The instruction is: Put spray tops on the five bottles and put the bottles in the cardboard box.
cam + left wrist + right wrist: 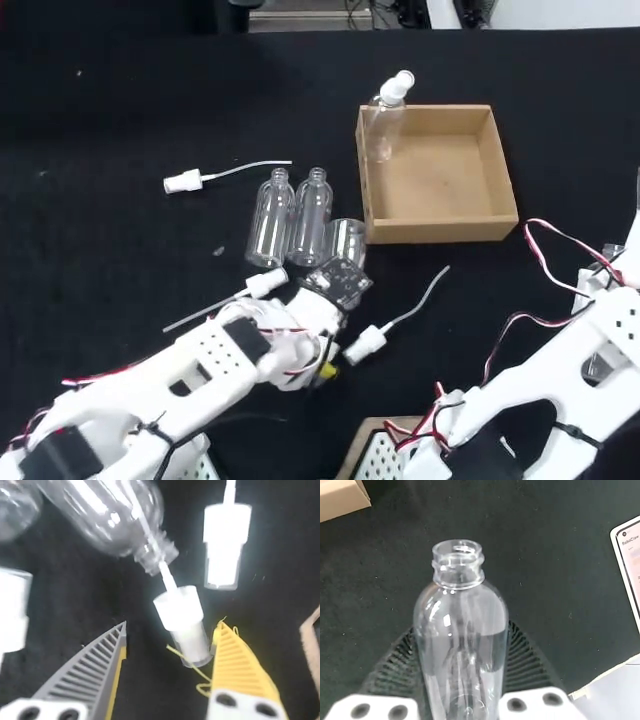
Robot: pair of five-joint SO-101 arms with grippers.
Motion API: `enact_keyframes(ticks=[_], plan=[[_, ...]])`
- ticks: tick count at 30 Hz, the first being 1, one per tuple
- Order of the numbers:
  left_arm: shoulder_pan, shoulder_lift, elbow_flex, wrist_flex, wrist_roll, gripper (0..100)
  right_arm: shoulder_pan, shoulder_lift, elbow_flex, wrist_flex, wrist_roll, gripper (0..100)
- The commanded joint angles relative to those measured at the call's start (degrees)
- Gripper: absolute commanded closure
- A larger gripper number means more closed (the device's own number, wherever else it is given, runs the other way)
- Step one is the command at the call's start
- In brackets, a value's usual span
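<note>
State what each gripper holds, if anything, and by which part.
Right gripper: a clear bottle, gripped by its body, neck uncapped. Left gripper: nothing clamped; its open jaws straddle a spray top whose tube enters a second bottle.

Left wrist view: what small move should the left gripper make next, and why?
Probably close the left gripper on the spray top. Its fingers stand open on either side of the top. The top's tube is in the neck of the lying bottle, but the cap is apart from the neck. With a grip, the arm could likely push the top home.
</note>
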Motion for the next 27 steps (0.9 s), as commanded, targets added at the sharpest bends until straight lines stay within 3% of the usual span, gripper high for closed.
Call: enact_keyframes(ticks=[1, 7, 9, 13, 18, 27], plan=[[-0.5, 5.4, -2.7, -3.3, -0.1, 74, 1.0, 0.0, -3.8, -1.0, 0.4, 98.7], [-0.3, 9.9, -4.5, -4.0, 2.5, 75, 1.0, 0.0, -3.8, -1.0, 0.4, 98.7], [-0.3, 9.7, -4.4, -3.8, 2.5, 80, 1.0, 0.0, -3.8, -1.0, 0.4, 98.7], [-0.5, 7.5, -6.4, 1.4, 2.5, 97, 1.0, 0.0, -3.7, -1.1, 0.4, 98.7], [-0.9, 3.1, -8.5, 11.1, 1.9, 97, 0.9, 0.0, -3.8, -1.1, 0.4, 98.7], [-3.5, -9.1, -9.0, 35.9, -16.0, 97, 0.4, 0.0, -3.8, -1.1, 0.4, 98.7]])
